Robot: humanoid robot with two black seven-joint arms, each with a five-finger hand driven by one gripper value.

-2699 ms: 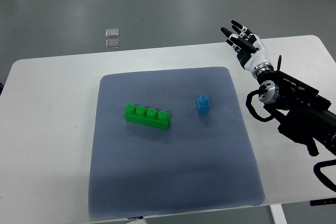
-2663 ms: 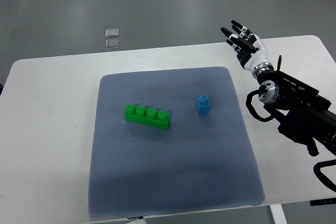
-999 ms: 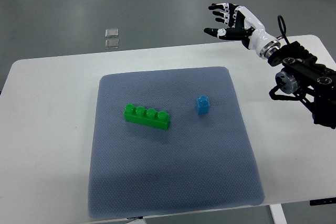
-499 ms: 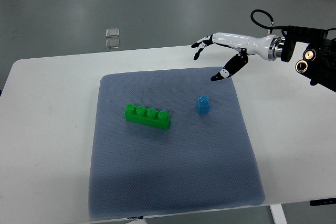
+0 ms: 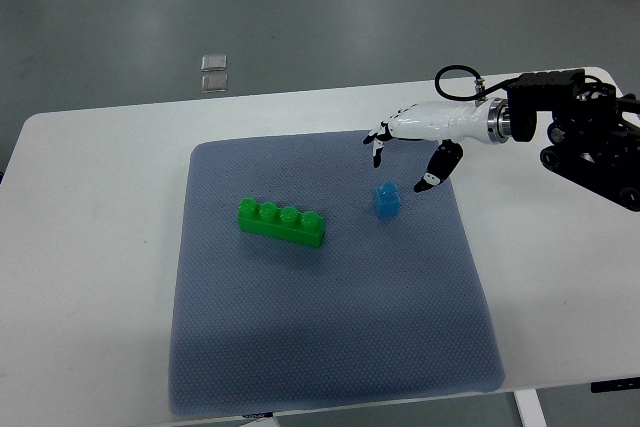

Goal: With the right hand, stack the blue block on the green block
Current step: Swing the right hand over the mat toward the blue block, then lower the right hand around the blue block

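Note:
A small blue block [image 5: 387, 199] stands on the grey-blue mat [image 5: 330, 347], right of centre. A long green block [image 5: 281, 222] with several studs lies to its left, a short gap away. My right hand [image 5: 402, 160] reaches in from the right edge and hovers just above and behind the blue block. Its fingers are spread, thumb to the block's right and the others toward its left, and they hold nothing. The left arm does not show.
The mat covers the middle of a white table [image 5: 90, 207]. Two small clear squares [image 5: 213, 72] lie on the floor beyond the table's far edge. The right forearm and its black wrist housing [image 5: 570, 127] hang over the table's right side.
The right hand has swung from the table's far right corner leftward and down, over the mat. It now hovers close over the blue block. Both blocks stayed put.

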